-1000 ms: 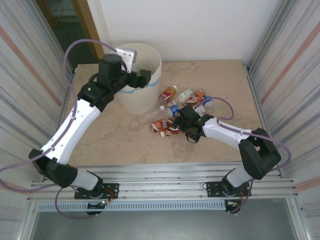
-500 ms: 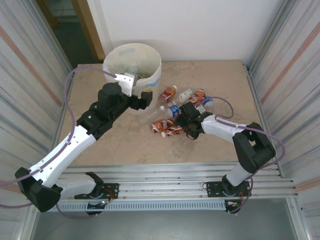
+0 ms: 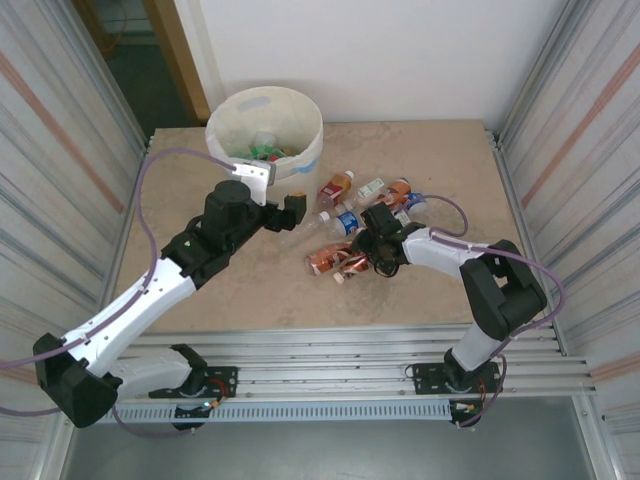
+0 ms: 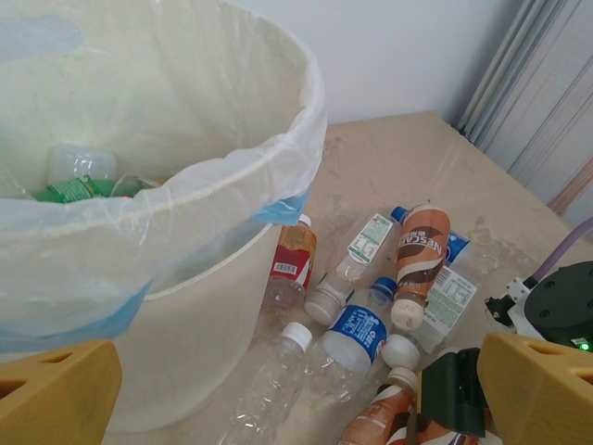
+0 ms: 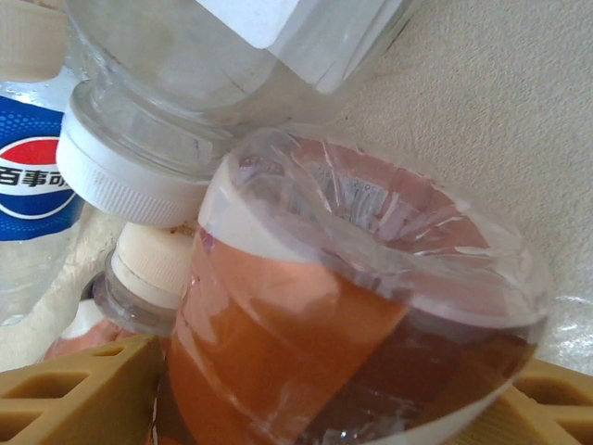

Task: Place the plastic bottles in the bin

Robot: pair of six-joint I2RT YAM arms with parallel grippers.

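Note:
The cream bin (image 3: 300,150), lined with a pale bag, stands at the back left with bottles inside (image 4: 79,176). Several plastic bottles (image 3: 350,215) lie in a heap to its right. Among them are a clear one (image 4: 269,380), a blue-labelled one (image 4: 357,334), a brown one (image 4: 422,255) and a red-labelled one (image 4: 292,264). My left gripper (image 3: 290,212) hangs open beside the bin wall (image 4: 232,241), above the clear bottle, holding nothing. My right gripper (image 3: 362,255) is at the heap's near side. Its fingers (image 5: 74,394) press both sides of an orange-brown labelled bottle (image 5: 306,352).
Metal rails run along the table's near edge (image 3: 330,350), and corrugated walls (image 3: 570,150) close in both sides. Bare tabletop (image 3: 250,290) lies near and left of the heap. A white-capped clear bottle (image 5: 130,176) presses against the orange one.
My left arm has pulled back from over the bin, coming down beside its wall towards the heap. The right gripper has closed around the orange-brown bottle, which shifted slightly.

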